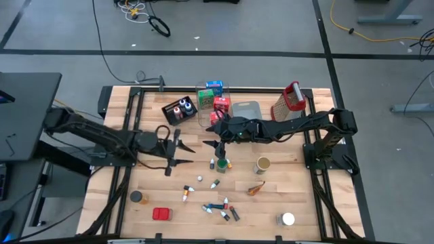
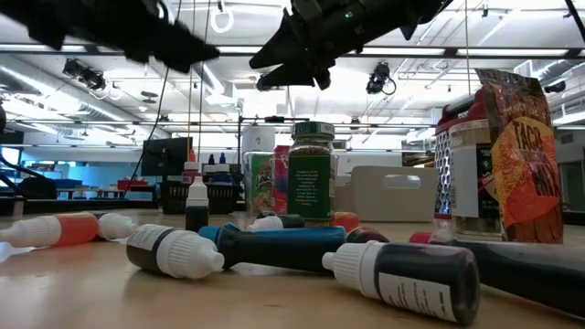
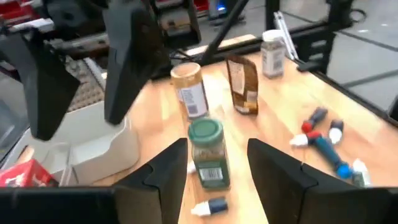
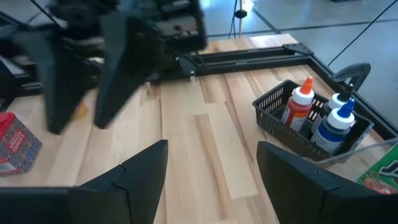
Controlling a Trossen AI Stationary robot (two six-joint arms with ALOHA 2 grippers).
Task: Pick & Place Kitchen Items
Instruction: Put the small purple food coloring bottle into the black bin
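Loose bottles at the near edge: small dropper bottles (image 2: 174,251) and a blue-bodied one (image 2: 274,245) lie on their sides on the surface (image 1: 298,196); being round, any sweep of an arm could set them rolling into each other or off that edge.
Green-lidded spice jar (image 3: 208,152): stands upright near the middle of the surface, free of both tools, with a small white-capped bottle (image 3: 208,206) lying just beside its base. A low approach could knock that bottle away.
Left tool (image 3: 214,171): its fingers stand apart, one either side of the jar as its own camera sees it. If they close off-centre, the tall narrow jar may well tip rather than lift.
Right tool (image 1: 213,144): hangs close by over the middle, fingers apart and holding nothing. The two arms are near enough that a lift by either could end in a knock.
Brown-capped jar (image 3: 189,90) and brown pouch (image 3: 244,84): upright just past the green one, likely to fall if it topples.
Black basket (image 4: 311,124): toward the far edge, holding bottles, untouched.
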